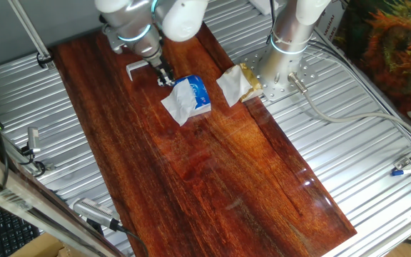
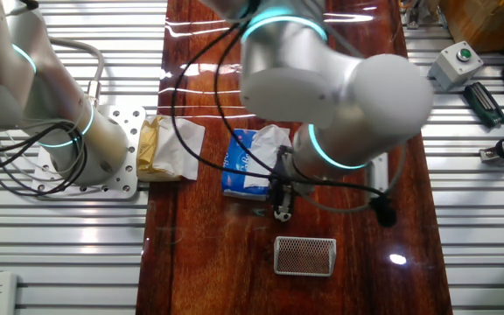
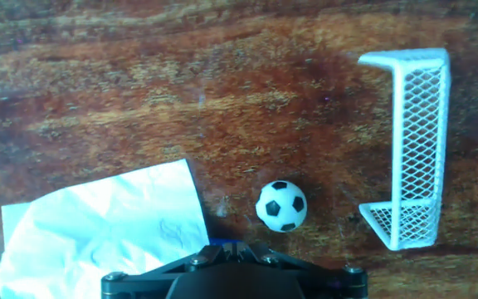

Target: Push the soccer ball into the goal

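In the hand view the soccer ball (image 3: 281, 205), white with black patches, lies on the wooden board just ahead and to the right of my gripper (image 3: 232, 247). The goal (image 3: 409, 149), a white netted frame, stands to the right of the ball with a gap between them. The gripper's fingers are pressed together and hold nothing. In one fixed view the gripper (image 1: 164, 77) hangs low between the goal (image 1: 135, 69) and the blue packet (image 1: 191, 96). In the other fixed view the gripper (image 2: 283, 206) is a short way from the goal (image 2: 304, 255). The ball shows by the gripper's fingertips in that view.
The blue packet with white tissue (image 2: 248, 162) lies right beside the gripper; its tissue (image 3: 98, 228) fills the lower left of the hand view. Crumpled white-and-tan paper (image 1: 237, 84) lies at the board's edge by a second arm's base (image 1: 280, 71). Ribbed metal surrounds the board.
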{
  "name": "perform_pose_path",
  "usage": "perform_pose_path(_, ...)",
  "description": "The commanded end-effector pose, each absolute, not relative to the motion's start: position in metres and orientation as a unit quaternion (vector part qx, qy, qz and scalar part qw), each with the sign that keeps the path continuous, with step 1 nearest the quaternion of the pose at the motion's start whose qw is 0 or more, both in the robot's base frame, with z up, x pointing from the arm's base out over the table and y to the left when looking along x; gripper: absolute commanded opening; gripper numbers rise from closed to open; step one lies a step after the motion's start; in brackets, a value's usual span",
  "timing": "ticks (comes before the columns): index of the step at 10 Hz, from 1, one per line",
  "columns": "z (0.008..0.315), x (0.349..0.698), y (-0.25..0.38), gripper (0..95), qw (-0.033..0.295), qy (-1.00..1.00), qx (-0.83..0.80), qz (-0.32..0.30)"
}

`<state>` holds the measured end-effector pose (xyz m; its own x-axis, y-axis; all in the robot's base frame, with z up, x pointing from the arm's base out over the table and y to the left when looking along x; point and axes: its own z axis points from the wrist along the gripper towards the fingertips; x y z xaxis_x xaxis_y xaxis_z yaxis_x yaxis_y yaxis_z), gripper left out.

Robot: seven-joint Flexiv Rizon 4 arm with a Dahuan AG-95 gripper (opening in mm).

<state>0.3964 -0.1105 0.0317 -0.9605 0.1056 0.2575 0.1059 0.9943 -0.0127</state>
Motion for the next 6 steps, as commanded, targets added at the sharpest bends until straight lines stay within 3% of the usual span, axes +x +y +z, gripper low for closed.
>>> perform_pose_path(1, 0.028, 0.397, -0.112, 0.0, 0.126, -0.991, -0.049, 0.003)
perform_pose_path(6, 0.014, 0.401, -0.122, 0.0, 0.097, -0.995, -0.007, 0.036)
